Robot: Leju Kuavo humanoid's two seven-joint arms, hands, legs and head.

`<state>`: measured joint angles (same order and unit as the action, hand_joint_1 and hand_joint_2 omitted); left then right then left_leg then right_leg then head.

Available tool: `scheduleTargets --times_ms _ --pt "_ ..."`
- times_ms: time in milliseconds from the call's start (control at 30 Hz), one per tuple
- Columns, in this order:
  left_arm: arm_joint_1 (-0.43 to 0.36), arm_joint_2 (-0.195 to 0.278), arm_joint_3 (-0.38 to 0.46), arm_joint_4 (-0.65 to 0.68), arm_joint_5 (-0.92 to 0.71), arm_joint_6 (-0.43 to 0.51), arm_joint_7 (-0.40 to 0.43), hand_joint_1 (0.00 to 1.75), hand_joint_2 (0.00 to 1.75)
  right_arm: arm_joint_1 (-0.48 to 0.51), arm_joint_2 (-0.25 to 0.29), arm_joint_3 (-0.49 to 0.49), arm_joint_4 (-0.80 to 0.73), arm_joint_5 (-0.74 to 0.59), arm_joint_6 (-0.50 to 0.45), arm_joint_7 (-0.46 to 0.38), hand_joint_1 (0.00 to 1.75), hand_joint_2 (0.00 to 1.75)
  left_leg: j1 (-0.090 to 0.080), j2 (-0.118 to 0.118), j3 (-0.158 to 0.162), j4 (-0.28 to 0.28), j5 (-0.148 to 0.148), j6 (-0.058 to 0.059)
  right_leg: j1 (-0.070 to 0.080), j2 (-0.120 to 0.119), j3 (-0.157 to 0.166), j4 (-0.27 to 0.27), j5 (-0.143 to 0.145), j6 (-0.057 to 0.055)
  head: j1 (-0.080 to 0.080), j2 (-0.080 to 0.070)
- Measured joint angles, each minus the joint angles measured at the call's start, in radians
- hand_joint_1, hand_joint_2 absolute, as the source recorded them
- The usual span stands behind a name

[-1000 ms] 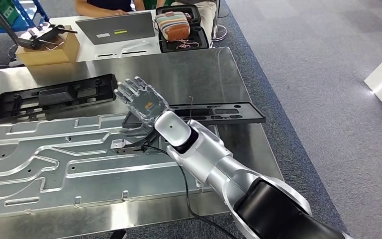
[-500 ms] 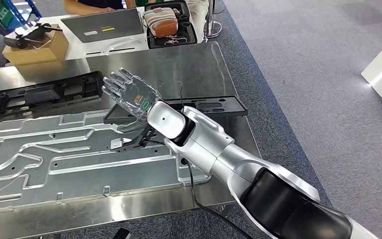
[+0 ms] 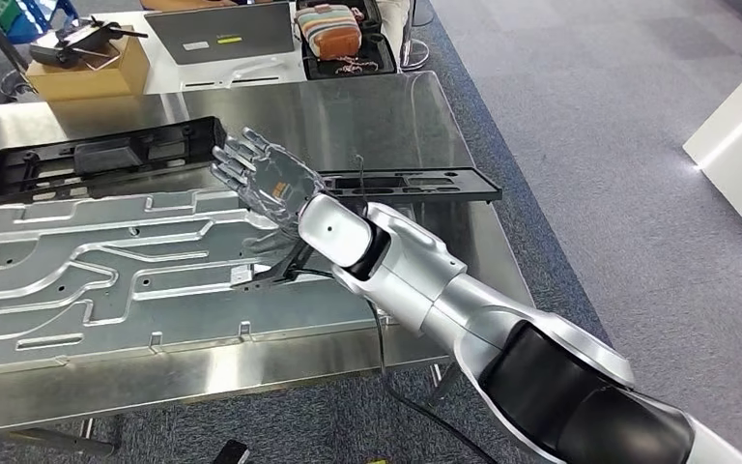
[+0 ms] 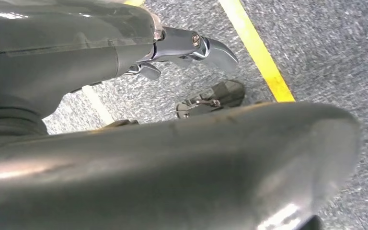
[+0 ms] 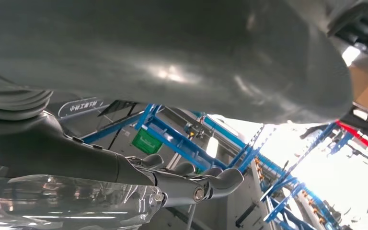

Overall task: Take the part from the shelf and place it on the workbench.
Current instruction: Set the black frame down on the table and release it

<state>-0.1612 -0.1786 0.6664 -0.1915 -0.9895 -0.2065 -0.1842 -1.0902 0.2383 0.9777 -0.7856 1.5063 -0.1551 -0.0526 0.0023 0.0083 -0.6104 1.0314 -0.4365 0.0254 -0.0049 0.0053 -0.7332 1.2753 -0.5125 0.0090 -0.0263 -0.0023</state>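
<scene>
Lifted slightly since a second ago, the right hand [image 3: 269, 182] hovers empty, fingers spread; the part [image 3: 415, 184] lies on the workbench [image 3: 386, 116] just beside it, seemingly near the edge.

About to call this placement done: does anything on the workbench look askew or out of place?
Nothing looks damaged or spilled. The near black part lies flat on the workbench, its far end close to the bench's right edge. The right hand hovers open above it, fingers spread. A second black part lies beside the aluminium plate.
</scene>
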Motion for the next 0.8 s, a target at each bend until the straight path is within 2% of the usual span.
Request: scheduleTargets --times_ms 33,100,133,167,233,267,300,367,400,433,467,500,533,567,600,633,667,733,767,800 --pt "0.0 -0.001 0.0 0.0 0.0 0.0 0.0 0.0 0.0 0.0 -0.002 0.003 -0.001 -0.002 -0.002 0.001 0.0 0.0 -0.002 0.0 -0.005 0.001 0.004 0.001 0.005 0.001 0.048 -0.066 0.02 -0.013 0.0 0.0" --pt "-0.001 -0.008 0.0 0.0 0.0 0.0 0.002 0.0 0.0 -0.001 -0.002 0.006 -0.002 -0.006 -0.01 0.005 0.0 0.0 -0.005 0.0 -0.014 0.001 0.014 -0.004 0.018 -0.001 0.129 -0.189 0.038 -0.039 0.0 0.0" --pt "-0.002 -0.011 0.0 0.0 0.0 0.001 0.002 0.0 0.0 -0.001 -0.003 0.007 -0.003 -0.009 -0.013 0.007 0.0 0.0 -0.003 0.0 -0.018 0.0 0.021 -0.01 0.024 -0.001 0.148 -0.225 0.04 -0.047 0.0 0.0" --pt "-0.003 -0.015 0.0 0.0 0.0 0.001 0.002 0.0 0.0 0.0 -0.004 0.008 -0.004 -0.011 -0.016 0.009 0.0 0.0 0.0 0.001 -0.02 -0.003 0.028 -0.017 0.029 -0.002 0.152 -0.24 0.043 -0.05 0.0 0.0" --pt "-0.003 -0.018 0.0 0.0 0.0 0.001 0.003 0.0 0.0 0.002 -0.005 0.011 -0.004 -0.014 -0.019 0.01 0.0 0.0 0.004 -0.001 -0.024 -0.009 0.034 -0.029 0.026 -0.003 0.152 -0.265 0.066 -0.05 0.0 0.0" --pt "-0.002 -0.019 0.0 0.0 -0.001 0.001 0.003 0.0 0.0 0.003 -0.006 0.012 -0.004 -0.016 -0.021 0.011 0.0 0.0 0.004 -0.002 -0.03 0.0 0.017 -0.034 0.021 -0.005 0.152 -0.279 0.08 -0.052 0.0 0.0" --pt "-0.001 -0.019 0.0 0.0 -0.001 0.001 0.004 0.0 0.0 0.003 -0.006 0.015 -0.004 -0.018 -0.023 0.012 0.0 0.0 0.003 -0.004 -0.04 0.028 -0.013 -0.039 0.015 -0.008 0.149 -0.292 0.092 -0.052 0.0 0.0" --pt "-0.001 -0.018 0.0 0.0 -0.001 0.001 0.004 0.0 0.0 0.006 -0.006 0.021 -0.002 -0.023 -0.029 0.013 0.0 0.0 0.009 -0.005 -0.069 0.138 -0.098 -0.052 0.008 -0.012 0.132 -0.3 0.112 -0.049 0.0 0.0" --pt "-0.002 -0.017 0.0 0.0 0.0 0.001 0.004 0.0 0.0 0.009 -0.006 0.025 0.0 -0.027 -0.032 0.013 0.0 0.0 0.014 -0.005 -0.081 0.196 -0.126 -0.058 0.005 -0.013 0.12 -0.297 0.119 -0.045 0.0 0.0" --pt "-0.001 -0.015 0.0 0.0 0.0 0.001 0.004 0.0 0.0 0.012 -0.006 0.028 0.003 -0.032 -0.035 0.012 0.0 0.0 0.019 -0.005 -0.083 0.236 -0.136 -0.066 0.001 -0.015 0.107 -0.293 0.126 -0.041 0.0 0.0" --pt "-0.001 -0.014 0.0 0.0 0.001 0.001 0.004 0.0 0.0 0.016 -0.006 0.03 0.006 -0.036 -0.038 0.012 0.0 0.0 0.024 -0.005 -0.07 0.242 -0.122 -0.074 -0.004 -0.016 0.093 -0.287 0.133 -0.036 0.0 0.0" --pt "-0.001 -0.012 0.0 0.0 0.001 0.001 0.004 0.0 0.0 0.018 -0.006 0.032 0.009 -0.04 -0.041 0.011 0.0 0.0 0.03 -0.005 -0.041 0.213 -0.093 -0.083 -0.011 -0.017 0.077 -0.279 0.14 -0.029 0.0 0.0" --pt "-0.002 -0.012 0.0 0.0 0.002 0.001 0.003 0.0 0.0 0.019 -0.005 0.034 0.012 -0.044 -0.045 0.011 0.0 0.0 0.036 -0.005 -0.001 0.155 -0.069 -0.093 -0.018 -0.017 0.06 -0.268 0.146 -0.021 0.0 0.0" --pt "-0.002 -0.012 0.0 0.0 0.002 0.001 0.003 0.0 0.0 0.019 -0.003 0.036 0.015 -0.047 -0.048 0.011 0.0 0.0 0.038 -0.007 0.042 0.088 -0.061 -0.103 -0.022 -0.016 0.043 -0.258 0.152 -0.012 0.0 0.0" --pt "-0.003 -0.012 0.0 0.0 0.003 0.001 0.002 0.0 0.0 0.02 0.0 0.038 0.017 -0.049 -0.052 0.011 0.0 0.0 0.038 -0.011 0.072 0.037 -0.062 -0.101 -0.024 -0.015 0.031 -0.25 0.159 -0.004 0.0 0.0" --pt "-0.003 -0.013 0.001 0.0 0.003 0.001 0.001 0.0 0.0 0.021 0.003 0.039 0.02 -0.051 -0.055 0.011 0.0 0.0 0.036 -0.015 0.087 0.006 -0.071 -0.096 -0.023 -0.013 0.023 -0.245 0.167 0.003 0.0 0.0" --pt "-0.002 -0.013 0.001 -0.001 0.004 0.001 0.001 0.0 0.0 0.022 0.006 0.041 0.022 -0.053 -0.057 0.011 0.0 0.0 0.031 -0.019 0.088 -0.002 -0.076 -0.084 -0.021 -0.011 0.019 -0.246 0.177 0.01 0.0 0.0" --pt "-0.002 -0.012 0.001 -0.001 0.005 0.0 0.0 0.0 0.0 0.024 0.007 0.043 0.026 -0.056 -0.062 0.011 0.0 0.0 0.03 -0.017 0.07 0.002 -0.06 -0.055 -0.021 -0.01 0.014 -0.251 0.191 0.022 0.0 0.0" --pt "-0.002 -0.012 0.001 -0.001 0.005 0.0 0.0 0.0 0.0 0.024 0.007 0.044 0.029 -0.056 -0.063 0.011 0.0 0.0 0.029 -0.015 0.06 0.003 -0.049 -0.042 -0.023 -0.01 0.007 -0.241 0.174 0.027 0.0 0.0" --pt "-0.003 -0.012 0.001 -0.001 0.006 0.0 -0.001 0.0 0.0 0.025 0.006 0.046 0.032 -0.057 -0.064 0.011 0.0 0.0 0.029 -0.013 0.047 0.001 -0.036 -0.029 -0.024 -0.01 -0.004 -0.212 0.135 0.029 0.0 0.0"
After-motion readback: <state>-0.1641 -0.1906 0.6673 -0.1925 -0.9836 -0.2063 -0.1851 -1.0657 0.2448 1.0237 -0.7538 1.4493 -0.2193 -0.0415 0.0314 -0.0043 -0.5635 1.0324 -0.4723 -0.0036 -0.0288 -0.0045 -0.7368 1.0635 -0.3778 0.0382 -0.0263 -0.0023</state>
